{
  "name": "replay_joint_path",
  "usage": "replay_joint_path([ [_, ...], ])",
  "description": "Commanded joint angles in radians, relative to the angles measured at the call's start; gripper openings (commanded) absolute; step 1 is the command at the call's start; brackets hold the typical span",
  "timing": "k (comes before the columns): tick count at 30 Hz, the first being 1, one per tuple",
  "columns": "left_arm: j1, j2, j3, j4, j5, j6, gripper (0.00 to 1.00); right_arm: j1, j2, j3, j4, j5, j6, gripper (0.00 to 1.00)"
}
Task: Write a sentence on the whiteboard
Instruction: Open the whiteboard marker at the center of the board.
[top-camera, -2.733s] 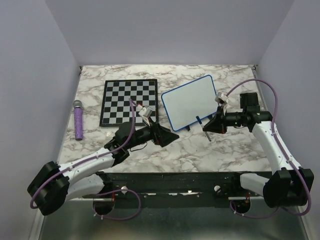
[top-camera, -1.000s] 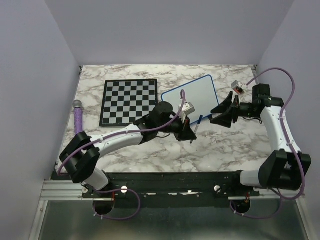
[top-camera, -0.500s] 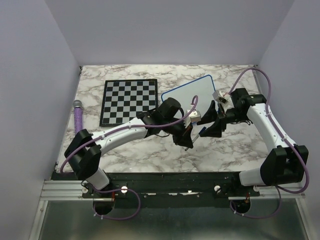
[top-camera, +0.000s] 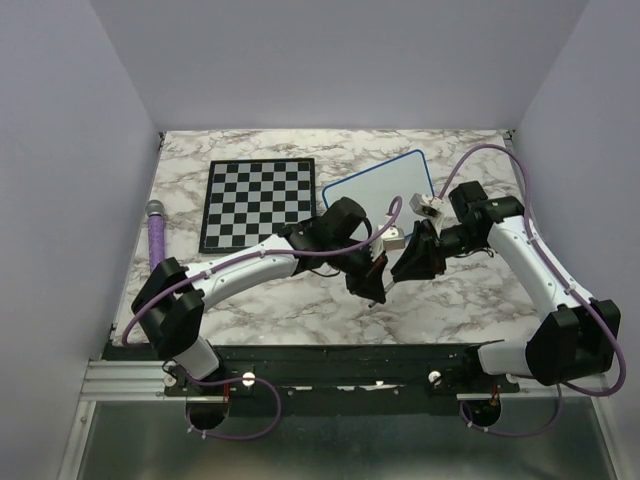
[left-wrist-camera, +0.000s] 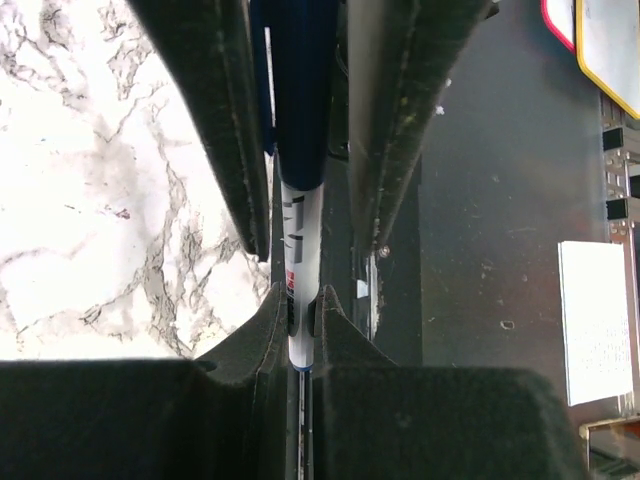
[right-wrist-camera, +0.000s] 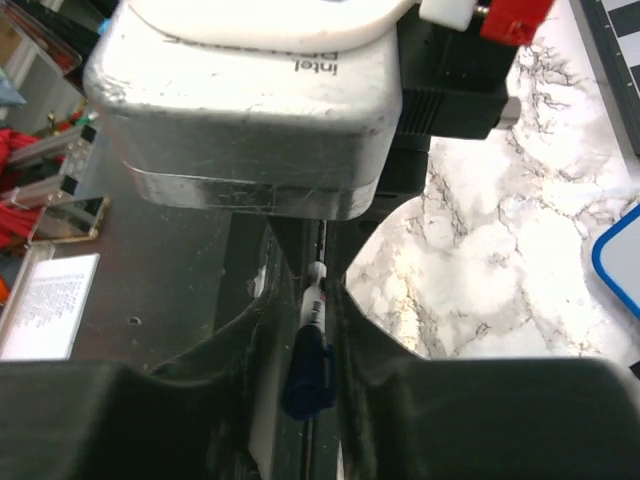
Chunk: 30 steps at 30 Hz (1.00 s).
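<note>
Marker (left-wrist-camera: 300, 230) clamped tight in left claw (left-wrist-camera: 300, 310), right claw (right-wrist-camera: 305, 310) narrow around its cap (right-wrist-camera: 308, 375) but grip unclear, so tugging could slip.

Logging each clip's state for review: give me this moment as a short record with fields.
left gripper: shut on the marker, at its white barrel
right gripper: jaws around the marker's blue cap, grip unclear
whiteboard: blank, no writing
elsewhere: chessboard, purple microphone
</note>
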<state>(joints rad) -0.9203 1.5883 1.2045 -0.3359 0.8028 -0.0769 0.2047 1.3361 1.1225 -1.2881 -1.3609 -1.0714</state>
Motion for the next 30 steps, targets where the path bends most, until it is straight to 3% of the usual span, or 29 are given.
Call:
replay_joint_path([
  [1, 0.008, 0.002, 0.035, -0.005, -0.005, 0.014, 0.0, 0.022, -0.028, -0.01, 0.026, 0.04, 0.073, 0.25],
  [12, 0.02, -0.022, 0.046, -0.032, -0.008, 0.029, 0.0, 0.022, -0.037, -0.012, 0.052, 0.065, 0.102, 0.34],
  [16, 0.023, -0.025, 0.044, -0.035, -0.007, 0.031, 0.0, 0.024, -0.038, -0.009, 0.042, 0.059, 0.093, 0.01],
  [19, 0.024, -0.031, 0.041, -0.032, -0.013, 0.02, 0.0, 0.024, -0.04, 0.002, 0.016, 0.04, 0.074, 0.0],
  [22, 0.041, -0.068, 0.0, 0.027, -0.033, -0.029, 0.34, 0.022, -0.055, 0.011, 0.018, 0.029, 0.079, 0.01],
  [23, 0.05, -0.114, -0.02, 0.093, -0.034, -0.075, 0.57, 0.019, -0.075, 0.017, 0.032, 0.034, 0.118, 0.01],
  [26, 0.081, -0.22, -0.152, 0.304, -0.065, -0.211, 0.88, -0.022, -0.112, 0.04, 0.101, 0.022, 0.224, 0.0],
  [28, 0.115, -0.344, -0.279, 0.438, -0.123, -0.283, 0.97, -0.062, -0.133, 0.066, 0.13, -0.01, 0.27, 0.0],
  [30, 0.132, -0.451, -0.376, 0.665, -0.178, -0.407, 0.99, -0.077, -0.14, 0.109, 0.168, -0.044, 0.349, 0.01],
])
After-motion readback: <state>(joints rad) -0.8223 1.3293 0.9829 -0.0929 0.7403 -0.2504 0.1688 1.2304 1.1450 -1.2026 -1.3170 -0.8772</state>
